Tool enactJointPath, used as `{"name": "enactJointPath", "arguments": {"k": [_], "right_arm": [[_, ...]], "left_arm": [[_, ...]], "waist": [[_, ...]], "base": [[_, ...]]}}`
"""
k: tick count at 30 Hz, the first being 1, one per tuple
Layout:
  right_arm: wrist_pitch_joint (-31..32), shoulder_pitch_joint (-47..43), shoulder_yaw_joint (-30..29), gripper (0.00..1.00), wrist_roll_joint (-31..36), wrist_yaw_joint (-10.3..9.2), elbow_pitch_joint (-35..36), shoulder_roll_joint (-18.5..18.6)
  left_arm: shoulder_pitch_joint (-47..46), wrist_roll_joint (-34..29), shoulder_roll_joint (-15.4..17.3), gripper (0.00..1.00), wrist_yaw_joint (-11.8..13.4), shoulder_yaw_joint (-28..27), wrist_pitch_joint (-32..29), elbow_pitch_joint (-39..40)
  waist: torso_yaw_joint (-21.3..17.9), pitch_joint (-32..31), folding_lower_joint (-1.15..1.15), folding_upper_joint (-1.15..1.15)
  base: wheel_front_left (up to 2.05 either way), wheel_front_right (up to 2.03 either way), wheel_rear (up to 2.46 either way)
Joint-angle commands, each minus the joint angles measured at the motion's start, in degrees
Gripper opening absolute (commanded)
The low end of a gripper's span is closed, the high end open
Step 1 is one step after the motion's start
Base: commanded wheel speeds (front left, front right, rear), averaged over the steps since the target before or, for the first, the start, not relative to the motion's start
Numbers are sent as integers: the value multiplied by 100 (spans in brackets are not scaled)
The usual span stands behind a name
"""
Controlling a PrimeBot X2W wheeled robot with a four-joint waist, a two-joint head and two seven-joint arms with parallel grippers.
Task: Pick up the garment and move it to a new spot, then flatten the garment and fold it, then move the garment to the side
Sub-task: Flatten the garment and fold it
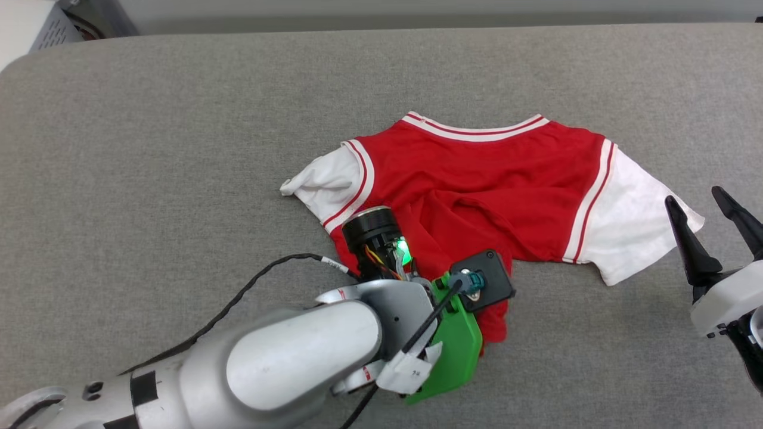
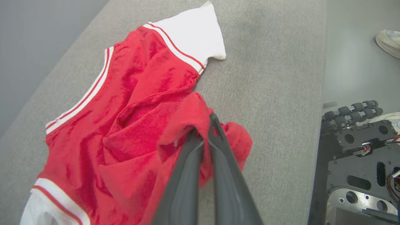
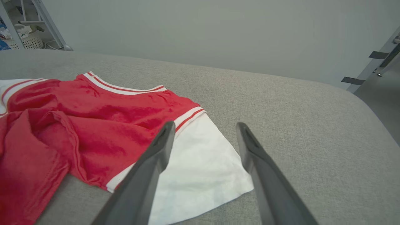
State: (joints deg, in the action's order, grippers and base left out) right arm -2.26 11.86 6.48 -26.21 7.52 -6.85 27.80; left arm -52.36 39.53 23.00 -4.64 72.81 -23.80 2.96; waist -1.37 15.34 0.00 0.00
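Red thin cloth, the garment (image 1: pixel 477 179): soft, light, limp, likely to sag and slide. Lies rumpled ahead of both pairs of jaws, bunched hem pinched in the left jaws, pressed together on a fold. Right jaws spread wide, empty, near the white sleeve (image 3: pixel 193 168); probably best taken at that sleeve's free corner. Grey felt-like surface (image 1: pixel 149 149) beneath, pale wall beyond the right jaws, a shoe (image 2: pixel 389 42) on the floor well apart from the left jaws.

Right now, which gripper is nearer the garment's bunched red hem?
Left. The left gripper is shut on that hem of the garment; the right gripper stands open by the white sleeve at the opposite side.
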Motion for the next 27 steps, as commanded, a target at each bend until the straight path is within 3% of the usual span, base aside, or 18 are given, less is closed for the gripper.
{"name": "enactJointPath", "arguments": {"k": [1,9,14,15,16,17,20,21,27], "right_arm": [[10,37,-18,100,50,-3,34,-38],[6,218,-23,100,147,-3,-9,-169],[-19,250,-7,100,176,-3,-109,-206],[-24,243,-10,100,183,-3,-139,-211],[-31,235,-10,100,188,-3,-161,-216],[-39,215,-4,100,191,-3,-187,-223],[-65,115,18,100,179,-3,-235,-247],[-89,-32,31,100,176,-3,-258,-276],[-211,-300,-2,100,235,-3,-192,-395]], "left_arm": [[159,-163,-75,0,-70,23,-49,-192],[890,-626,-568,0,-277,52,-268,-1603],[1204,-696,-737,0,-282,53,-343,-1575],[1175,-695,-742,4,-283,53,-210,-1566],[1136,-699,-739,80,-283,53,-76,-1590],[1073,-708,-738,100,-283,53,128,-1634],[983,-729,-786,100,-257,-111,811,-1721],[1016,-833,-784,100,3,-354,1386,-1609],[1310,-958,-522,100,782,-886,2215,-1192]], "waist": [[-152,260,0,0],[-295,627,0,0],[-271,612,0,0],[-248,567,0,0],[-226,519,0,0],[-195,448,0,0],[-98,209,0,0],[0,-25,0,0],[146,-378,0,0]], "base": [[0,0,0],[0,0,0],[0,0,0],[0,0,0],[0,0,0],[0,0,0],[0,0,0],[0,0,0],[0,0,0]]}}
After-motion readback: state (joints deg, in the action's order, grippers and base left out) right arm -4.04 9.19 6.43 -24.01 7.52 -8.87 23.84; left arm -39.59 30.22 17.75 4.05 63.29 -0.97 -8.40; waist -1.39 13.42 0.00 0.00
